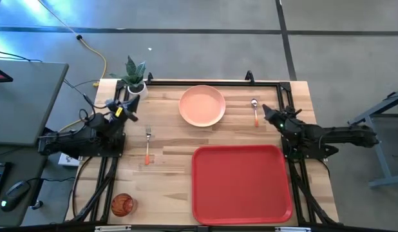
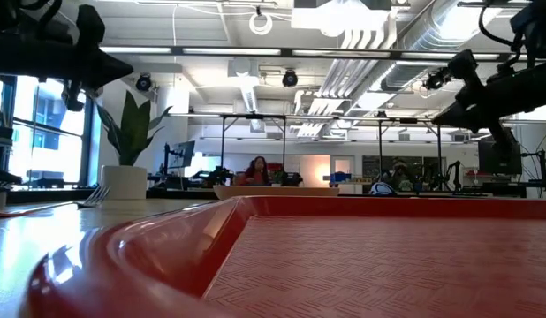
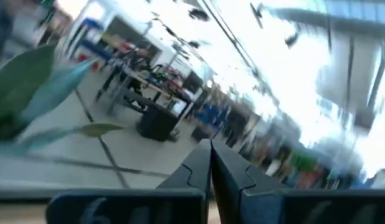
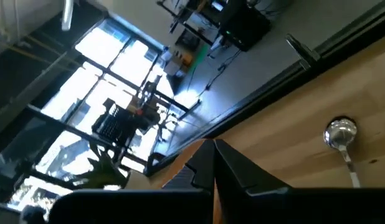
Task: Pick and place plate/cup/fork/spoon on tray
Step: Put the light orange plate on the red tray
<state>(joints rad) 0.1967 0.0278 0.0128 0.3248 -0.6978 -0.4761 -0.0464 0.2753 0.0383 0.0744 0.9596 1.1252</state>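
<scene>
The wooden counter sits in an open office hall, with the red tray at its near right, lying empty, and nothing stacked on the plate at the far middle. The spoon lies just beside the right tool, on its left, handle running toward the tray, so the right arm is clearly the nearer; the fork lies parallel near the left tool, with the cup at the near left corner. Both tools hover with fingers pressed together, holding nothing.
</scene>
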